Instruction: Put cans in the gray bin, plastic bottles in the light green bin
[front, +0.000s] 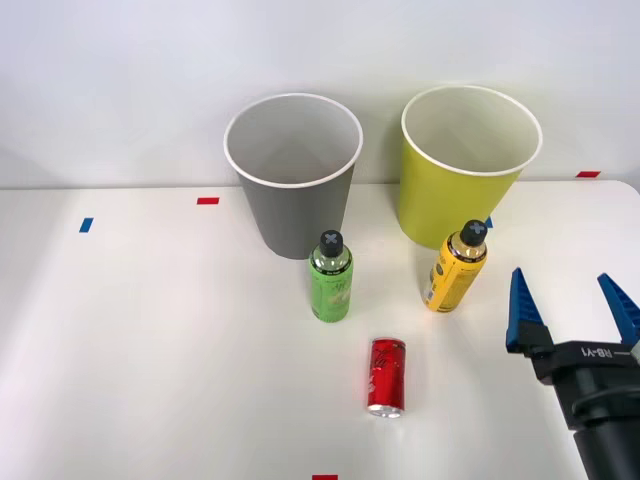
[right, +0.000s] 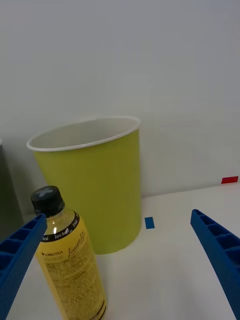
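Front view, table: a white table (front: 150, 350) carries two bins at the far side and three drink containers nearer the robot; small red and blue tape marks dot its surface.
Gray bin: the gray bin (front: 293, 195) stands upright at about 12 o'clock from the table's middle, white rim up, pale inside showing.
Light green bin: the light green bin (front: 462, 180) stands upright at 3 o'clock of the gray bin, apart from it, with the same white rim. In the right wrist view the light green bin (right: 92, 185) stands just behind the yellow bottle.
Green bottle: the green-label bottle (front: 330, 278) stands upright with its black cap on, just at 6 o'clock of the gray bin.
Yellow bottle: the yellow-orange bottle (front: 456, 268) stands with a slight lean, black cap on, at 6 o'clock of the light green bin and close to its base. In the right wrist view the yellow-orange bottle (right: 70, 262) sits close in, beside one finger.
Red can: the red can (front: 387, 376) lies on its side on the table, at roughly 5 o'clock of the green-label bottle and well apart from both bins.
Right gripper: the right gripper (front: 570, 310) hovers above the table at about 4 o'clock of the yellow-orange bottle, its blue ribbed fingers (front: 522, 310) spread wide and holding nothing. In the right wrist view the right gripper (right: 120, 265) shows its two fingers far apart at the corners.
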